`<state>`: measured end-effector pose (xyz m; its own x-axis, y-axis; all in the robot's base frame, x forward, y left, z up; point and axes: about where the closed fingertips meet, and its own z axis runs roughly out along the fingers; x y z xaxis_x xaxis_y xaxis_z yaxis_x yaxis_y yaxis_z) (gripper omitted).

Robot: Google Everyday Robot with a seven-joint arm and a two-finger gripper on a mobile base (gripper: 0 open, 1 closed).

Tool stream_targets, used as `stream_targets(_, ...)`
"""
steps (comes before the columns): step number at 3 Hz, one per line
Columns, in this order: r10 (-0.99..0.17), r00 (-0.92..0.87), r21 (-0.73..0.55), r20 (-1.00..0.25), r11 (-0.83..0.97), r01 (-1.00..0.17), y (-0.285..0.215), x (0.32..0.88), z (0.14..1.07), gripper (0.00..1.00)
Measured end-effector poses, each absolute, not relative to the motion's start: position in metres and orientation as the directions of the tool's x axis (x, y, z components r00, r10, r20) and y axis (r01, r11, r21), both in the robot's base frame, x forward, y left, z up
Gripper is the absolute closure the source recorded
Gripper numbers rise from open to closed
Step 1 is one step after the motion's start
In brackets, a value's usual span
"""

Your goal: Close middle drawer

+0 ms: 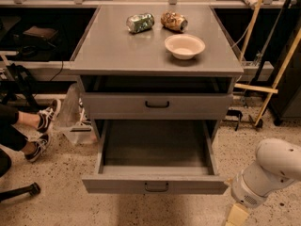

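Note:
The middle drawer (pixel 155 149) of the grey cabinet (pixel 155 55) is pulled far out. It is a wide, deep grey tray with nothing in it, and its flat front (pixel 117 185) carries a small dark handle (pixel 156 187). The top drawer (pixel 117 105) above it is nearly shut. The lowest drawer is hidden beneath the open one. My white arm (pixel 270 173) is low at the right, beside the drawer's front right corner. My gripper (pixel 236 216) hangs from it at the bottom edge, only its tan upper part showing, apart from the drawer.
On the cabinet top lie a green can (pixel 140 22), a brown can (pixel 174 21) and a white bowl (pixel 184 46). A seated person's legs and shoes (pixel 44 126) are at the left, with a plastic bag (pixel 75 121) near the cabinet. Wooden poles (pixel 263 93) lean at the right.

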<state>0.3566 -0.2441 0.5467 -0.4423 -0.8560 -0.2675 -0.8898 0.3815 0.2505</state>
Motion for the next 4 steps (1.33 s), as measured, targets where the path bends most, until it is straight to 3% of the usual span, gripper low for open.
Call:
stream_targets(1, -0.856, -0.442, 0.251, -0.268, 0.381, -0.890, -0.244, 0.357, 0.547, 0.00)
stream_targets(3, -0.830, -0.370, 0.272, -0.417, 0.274, -0.922, -0.229, 0.353, 0.451, 0.00)
stream_targets(4, -0.820, -0.376, 0.322, -0.431, 0.250, -0.913, -0.219, 0.339, 0.425, 0.00)
